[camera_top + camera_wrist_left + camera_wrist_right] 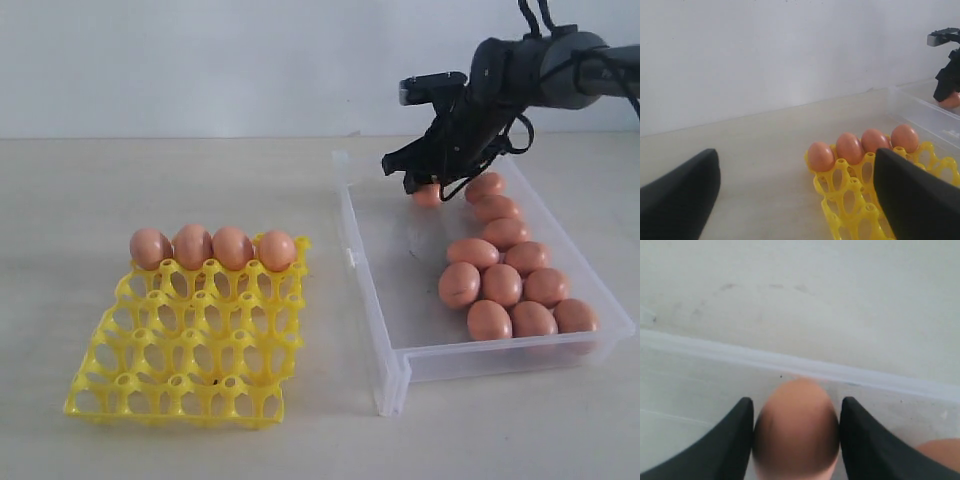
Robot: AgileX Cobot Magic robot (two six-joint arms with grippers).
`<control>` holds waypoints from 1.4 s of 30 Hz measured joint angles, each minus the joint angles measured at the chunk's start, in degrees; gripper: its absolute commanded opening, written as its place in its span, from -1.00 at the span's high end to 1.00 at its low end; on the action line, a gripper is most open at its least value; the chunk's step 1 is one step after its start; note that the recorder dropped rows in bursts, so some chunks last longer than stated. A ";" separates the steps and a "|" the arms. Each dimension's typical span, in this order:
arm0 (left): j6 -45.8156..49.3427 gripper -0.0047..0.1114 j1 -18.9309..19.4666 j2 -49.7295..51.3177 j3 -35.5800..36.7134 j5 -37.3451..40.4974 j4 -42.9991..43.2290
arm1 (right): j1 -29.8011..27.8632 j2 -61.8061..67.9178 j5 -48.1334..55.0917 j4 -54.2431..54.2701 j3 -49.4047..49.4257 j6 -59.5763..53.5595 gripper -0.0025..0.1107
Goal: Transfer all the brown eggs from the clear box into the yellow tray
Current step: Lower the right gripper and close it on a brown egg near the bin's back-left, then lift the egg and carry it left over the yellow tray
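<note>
The yellow tray (190,340) lies on the left with a row of several brown eggs (212,247) in its far cups. To its right lies the clear box (392,385), with several more brown eggs (502,284) gathered along its right side. At the box's far end my right gripper (428,185) is shut on one brown egg (796,427), its black fingers (735,440) pressed against both sides of it, just above the box floor. My left gripper (795,160) stands open and holds nothing, beside the tray's (850,200) edge; it does not show in the exterior view.
Bare pale tabletop (150,180) surrounds tray and box, and a white wall (200,60) rises behind. The box's left wall has a small latch tab (350,258) on the tray side. The right arm (540,70) reaches in from the upper right.
</note>
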 measured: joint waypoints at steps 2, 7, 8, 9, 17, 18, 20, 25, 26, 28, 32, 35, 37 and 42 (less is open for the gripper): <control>0.00 -0.42 0.00 0.00 0.00 0.00 0.00 | 0.00 -1.52 -8.07 3.76 5.43 -3.97 0.96; 0.00 -0.42 0.00 0.00 0.00 0.00 0.00 | 0.26 -5.23 -33.04 7.45 20.44 -8.76 0.96; 0.00 -0.42 0.00 0.00 0.00 0.00 0.00 | 0.36 -5.55 -36.99 7.45 23.28 -9.00 0.96; 0.00 -0.42 0.00 0.00 0.00 0.00 0.00 | 0.36 -6.08 -41.82 7.45 25.93 -9.13 0.96; 0.00 -0.42 0.00 0.00 0.00 0.00 0.00 | -0.85 -6.83 -87.50 -23.34 47.26 13.53 0.96; 0.00 -0.42 0.00 0.00 0.00 0.00 0.00 | -0.99 -6.83 -94.00 -26.69 48.32 15.49 0.96; 0.00 -0.42 0.00 0.00 0.00 0.00 0.00 | -0.99 -6.83 -98.98 -30.67 48.70 16.68 0.96; 0.00 -0.42 0.00 0.00 0.00 0.00 0.00 | -1.23 -6.83 -105.67 -34.88 49.07 21.35 0.96; 0.00 -0.42 0.00 0.00 0.00 0.00 0.00 | -1.26 -6.83 -106.05 -35.71 49.07 23.48 0.96; 0.00 -0.42 0.00 0.00 0.00 0.00 0.00 | -1.29 -6.83 -106.05 -38.00 49.07 26.08 0.96; 0.00 -0.42 0.00 0.00 0.00 0.00 0.00 | -1.29 -6.83 -106.18 -45.53 48.21 31.86 0.96; 0.00 -0.42 0.00 0.00 0.00 0.00 0.00 | 0.73 -6.83 -106.18 -49.53 45.41 34.95 0.96; 0.00 -0.42 0.00 0.00 0.00 0.00 0.00 | 5.52 -6.83 -106.18 -52.35 41.84 35.96 0.96; 0.00 -0.42 0.00 0.00 0.00 0.00 0.00 | 15.08 -6.83 -106.18 -53.49 36.83 36.06 0.96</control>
